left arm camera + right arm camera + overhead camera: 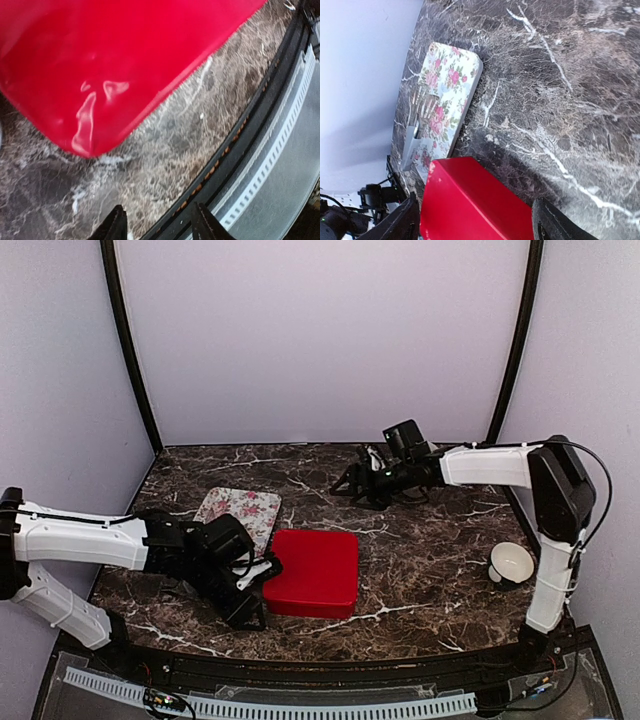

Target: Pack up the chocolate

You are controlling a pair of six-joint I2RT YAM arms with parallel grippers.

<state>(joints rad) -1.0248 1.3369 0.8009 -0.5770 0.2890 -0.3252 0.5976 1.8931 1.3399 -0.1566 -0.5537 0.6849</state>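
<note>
**Chocolate out of sight; both sets of fingers open and empty**

Chocolate cannot be seen in any of the three views. A red box (pixel 313 572) sits closed near the middle of the table (pixel 440 540). A flat rose-patterned panel (pixel 238 515) lies just beside its far-left corner.

The left fingers (pixel 116 226) stand partly apart with nothing between them. Their tips are low over bare marble, beside the box's near-left corner and close to the black rim at the table's near edge. They touch neither the box nor the rim. The left arm (pixel 80 538) stretches low from its base at the left edge, and its wrist is bent down beside the box.

The right fingers (pixel 402 222) are spread wide and hold nothing. They hang above the far part of the table, well apart from the box, and point left towards it and the panel. The right arm (pixel 490 465) rises upright from its base, and its forearm reaches level leftward across the far side. A white cup (pixel 511 563) stands near that base.
</note>
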